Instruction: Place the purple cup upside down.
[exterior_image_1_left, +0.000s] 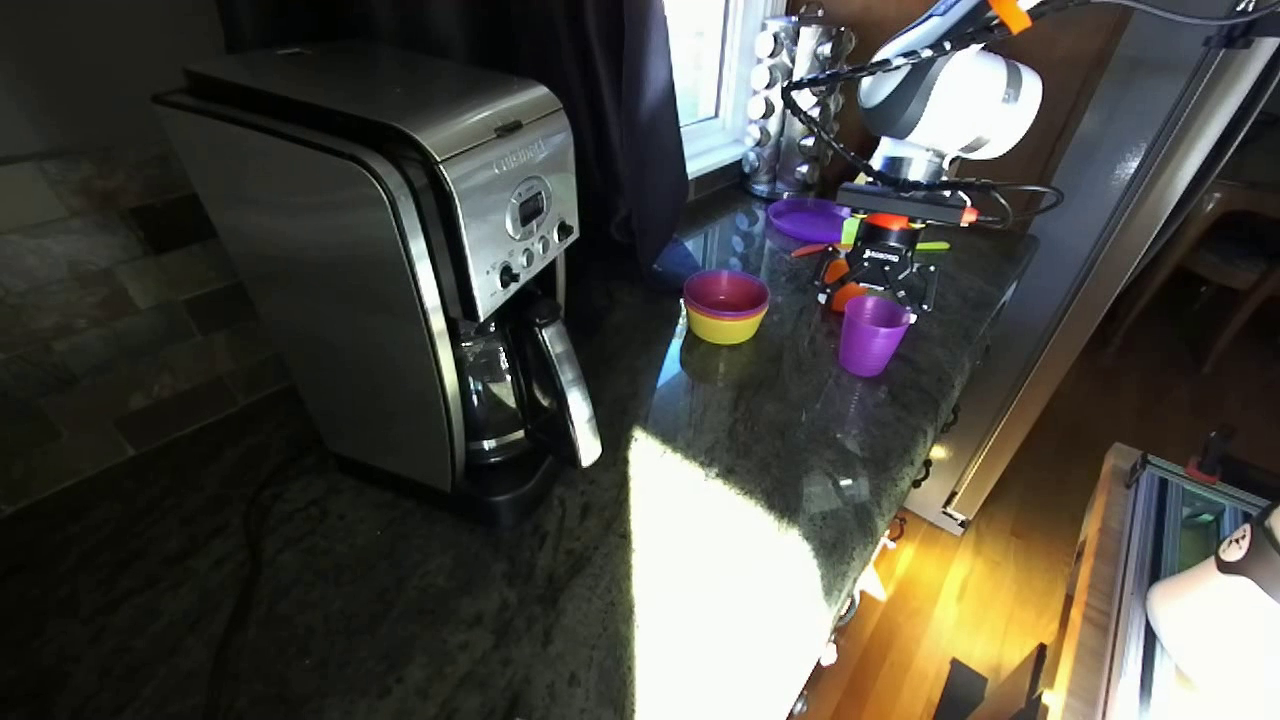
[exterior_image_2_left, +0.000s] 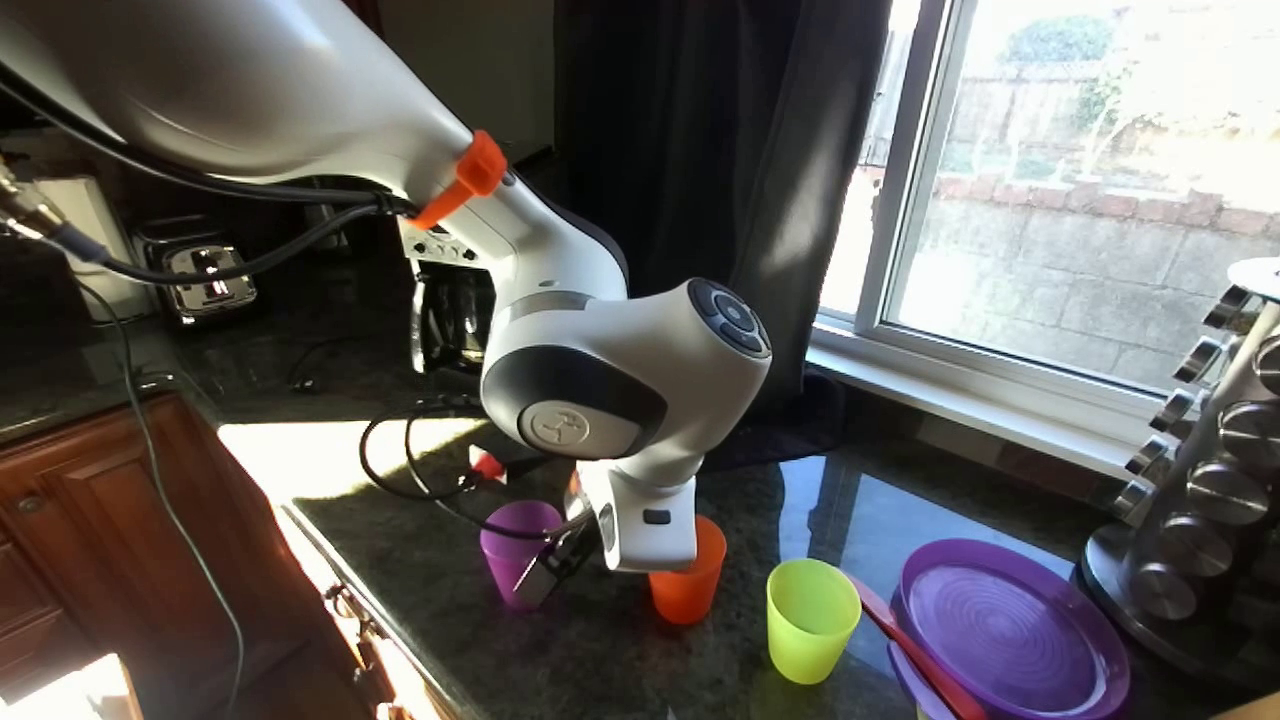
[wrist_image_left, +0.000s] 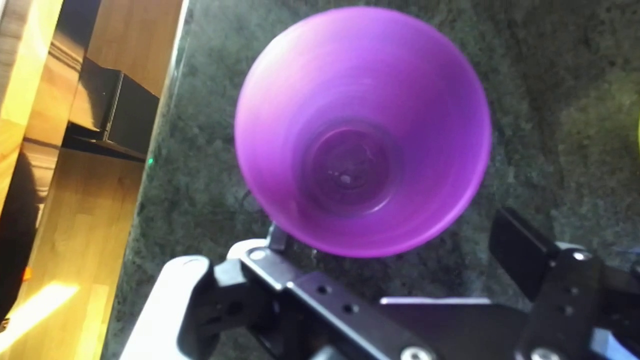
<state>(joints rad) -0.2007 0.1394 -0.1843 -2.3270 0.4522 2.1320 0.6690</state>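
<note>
I count three cups here: one purple cup (wrist_image_left: 360, 75), one orange cup (exterior_image_2_left: 690, 590), one lime cup (exterior_image_2_left: 812, 630). There's one stack of bowls (exterior_image_1_left: 726, 328), at least one purple plate (exterior_image_2_left: 1010, 620), one coffee maker (exterior_image_1_left: 320, 280), one toaster (exterior_image_2_left: 200, 265), one window (exterior_image_2_left: 1080, 240) and one robot arm (exterior_image_2_left: 625, 365).

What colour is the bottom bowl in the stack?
Yellow; the bottom bowl shows best in an exterior view.

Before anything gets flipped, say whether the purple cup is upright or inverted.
Upright: the wrist view looks into the purple cup down to its base, and both exterior views show its mouth uppermost.
</note>
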